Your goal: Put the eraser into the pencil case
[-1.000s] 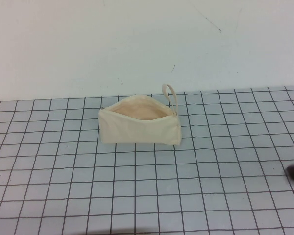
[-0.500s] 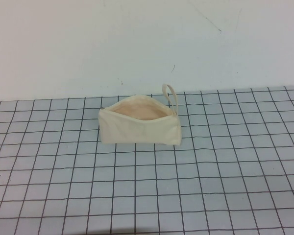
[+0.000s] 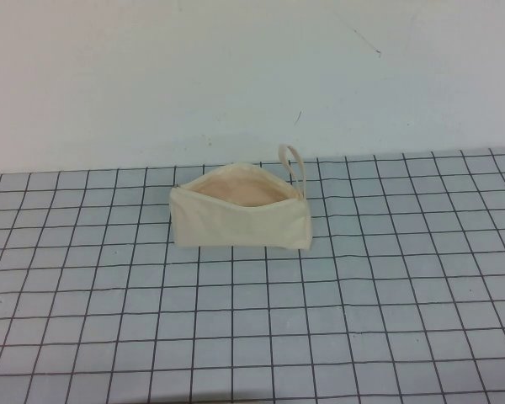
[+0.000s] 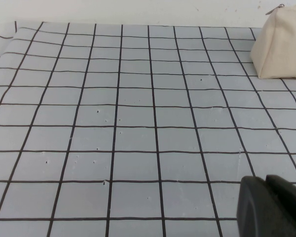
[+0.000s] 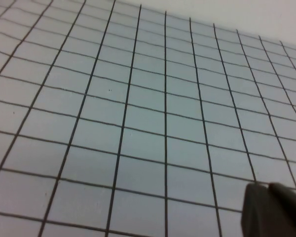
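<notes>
Now that the right arm's dark tip has slid off the high view's right edge, your pencil case sits alone, mouth open. Eraser's nowhere visible, maybe already inside. Left gripper and right gripper show only corners; finger state's anyone's guess.

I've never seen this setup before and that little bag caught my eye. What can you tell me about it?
The pencil case is a cream canvas pouch, wedge-shaped, standing upright on the gridded table with its mouth open, showing a peach-beige lining. A small fabric loop sticks up at one end. Nothing touches it but the table. The left gripper and right gripper show only in their wrist views, away from it.
</notes>
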